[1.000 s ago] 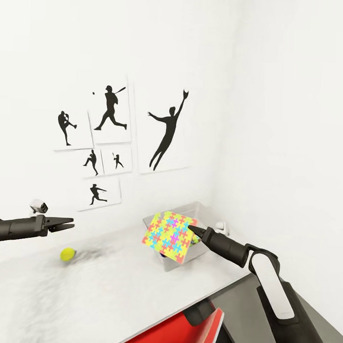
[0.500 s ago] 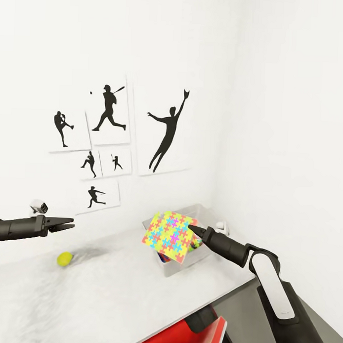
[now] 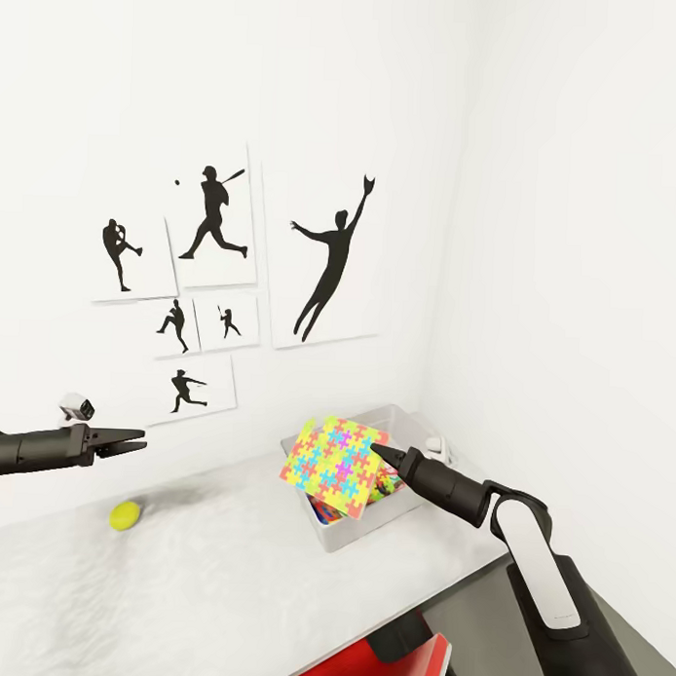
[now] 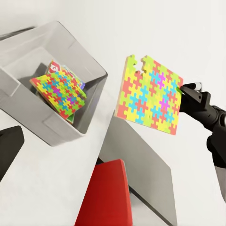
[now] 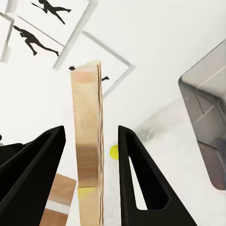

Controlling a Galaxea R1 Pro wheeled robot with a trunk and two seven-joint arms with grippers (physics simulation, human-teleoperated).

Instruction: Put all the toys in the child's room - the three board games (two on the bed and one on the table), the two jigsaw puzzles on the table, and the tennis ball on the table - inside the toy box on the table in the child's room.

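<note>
My right gripper (image 3: 378,447) is shut on a jigsaw puzzle (image 3: 334,465), holding it upright in the air in front of the light grey toy box (image 3: 360,532) on the white table (image 3: 222,587). The right wrist view shows that puzzle (image 5: 88,155) edge-on between the two fingers. Inside the toy box (image 4: 56,134) lies a second jigsaw puzzle (image 4: 59,92) on top of other colourful flat pieces. The tennis ball (image 3: 125,515) rests on the table at the left, below my left gripper (image 3: 130,436), which hovers open and empty.
Silhouette posters (image 3: 218,275) hang on the white wall behind the table. The room's corner stands just beyond the toy box. A red object (image 3: 404,667) and a grey lower unit (image 3: 474,616) lie off the table's near edge.
The whole picture has shifted a little, so the camera has moved: table, box and ball sit slightly lower. Both arms keep their pose, and the puzzle stays gripped.
</note>
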